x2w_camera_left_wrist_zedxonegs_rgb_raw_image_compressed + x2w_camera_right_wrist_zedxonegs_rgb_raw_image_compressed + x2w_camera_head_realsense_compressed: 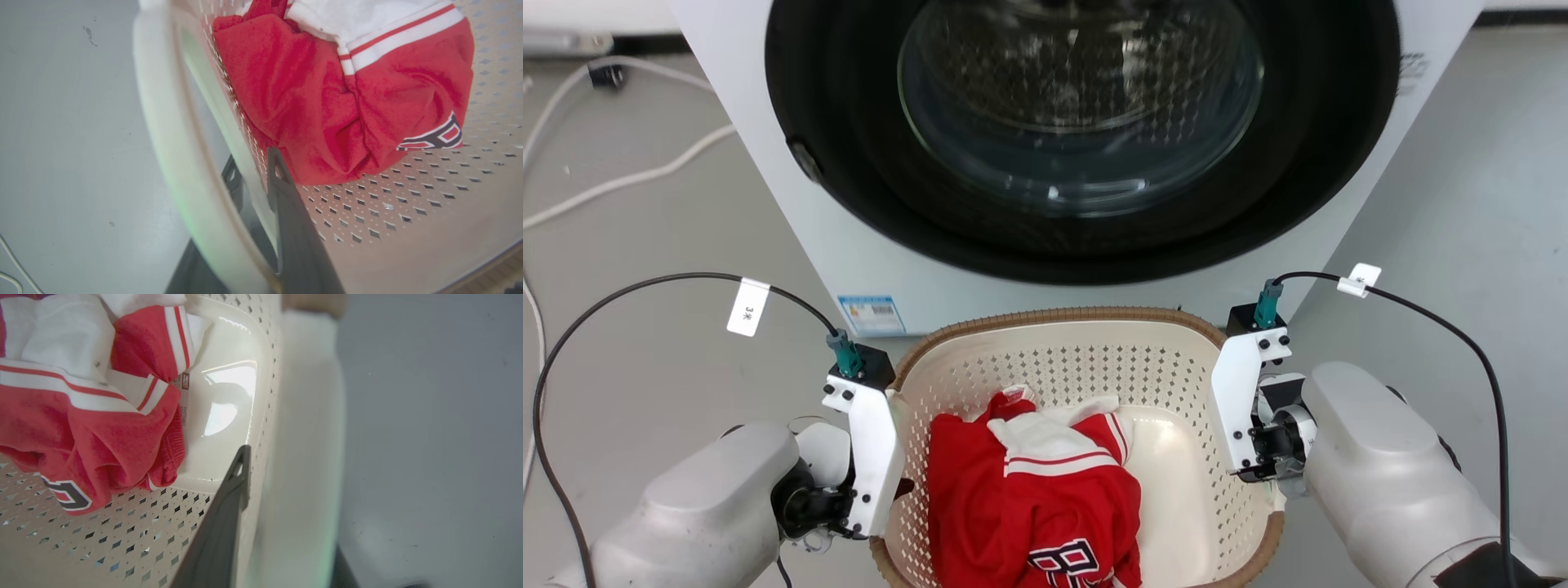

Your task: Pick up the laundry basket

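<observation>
Item: laundry basket (1094, 359), cream perforated plastic, brown woven-look rim.
Location: just in front of the washing machine (866, 245), centred between the two arms.
Contents: one crumpled red-and-white garment (1029, 498), lying toward the basket's left half and leaving the right part of the base bare.
Left end effector (255, 163): astride the basket's left side, one dark finger inside against the perforated wall, the other outside beneath the white handle (163, 122). I cannot tell whether it is clamped tight.
Right end effector (282, 469): mirrors the left, with one finger inside along the wall and the pale right handle (306, 437) between the fingers. The outer fingertip is hidden, so I cannot tell whether it is closed.
Reason for placement: opposite sides are taken so the load should hang level between the arms, and the handles should give a lip to bear upward against.
Step in hand: judged as lifting by the two side holds, though I cannot tell whether they are closed yet.
Risk: uneven raising could tip the basket, as the garment's weight sits left.
</observation>
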Motion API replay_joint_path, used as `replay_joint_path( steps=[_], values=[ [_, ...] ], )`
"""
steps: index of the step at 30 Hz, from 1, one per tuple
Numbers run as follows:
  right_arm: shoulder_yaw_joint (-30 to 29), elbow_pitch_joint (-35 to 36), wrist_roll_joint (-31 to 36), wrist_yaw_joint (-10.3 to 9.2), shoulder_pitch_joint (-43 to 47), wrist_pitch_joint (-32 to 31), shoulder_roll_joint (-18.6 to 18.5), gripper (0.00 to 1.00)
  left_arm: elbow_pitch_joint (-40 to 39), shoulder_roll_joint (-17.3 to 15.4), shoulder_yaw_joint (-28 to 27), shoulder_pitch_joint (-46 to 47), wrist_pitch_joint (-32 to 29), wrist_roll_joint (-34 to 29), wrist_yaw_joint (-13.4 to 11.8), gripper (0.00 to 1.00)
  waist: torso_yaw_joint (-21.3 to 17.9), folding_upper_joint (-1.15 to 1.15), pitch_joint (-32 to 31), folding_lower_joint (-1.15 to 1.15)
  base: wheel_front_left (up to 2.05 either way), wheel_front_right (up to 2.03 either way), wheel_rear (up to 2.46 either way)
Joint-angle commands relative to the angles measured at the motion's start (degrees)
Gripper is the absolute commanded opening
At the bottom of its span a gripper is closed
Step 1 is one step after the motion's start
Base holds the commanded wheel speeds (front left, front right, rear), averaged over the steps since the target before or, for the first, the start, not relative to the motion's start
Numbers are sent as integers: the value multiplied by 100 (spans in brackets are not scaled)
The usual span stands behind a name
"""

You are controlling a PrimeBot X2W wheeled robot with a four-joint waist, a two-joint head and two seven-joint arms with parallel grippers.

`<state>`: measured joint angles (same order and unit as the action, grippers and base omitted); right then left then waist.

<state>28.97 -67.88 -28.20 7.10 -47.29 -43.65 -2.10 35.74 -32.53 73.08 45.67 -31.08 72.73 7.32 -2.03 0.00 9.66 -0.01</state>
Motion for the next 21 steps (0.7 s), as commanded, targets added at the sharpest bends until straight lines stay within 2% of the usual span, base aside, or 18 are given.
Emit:
replay_joint_path(
  steps=[1, 9, 15, 21],
  values=[
    [101, -31, 41, 70, 11, -69, -141, 0, 33, -176, 44, -73, -160, -5, 26, 0, -86, 0, -435, 1, 0, 0, 0],
    [313, -12, -191, 70, 90, -310, -131, 0, 91, 11, 49, -325, -521, 324, 34, 0, -166, 0, -841, 1, 0, 0, 0],
    [404, -107, -251, 70, 88, -383, -132, 0, 48, 73, 54, -299, -906, 257, 42, 0, -150, 0, -988, 1, 0, 0, 0],
    [496, -101, -357, 71, 152, -460, -117, 0, 58, 126, 51, -324, -1001, 341, 48, 0, -172, 0, -1107, 1, 0, 0, 0]
  ],
)
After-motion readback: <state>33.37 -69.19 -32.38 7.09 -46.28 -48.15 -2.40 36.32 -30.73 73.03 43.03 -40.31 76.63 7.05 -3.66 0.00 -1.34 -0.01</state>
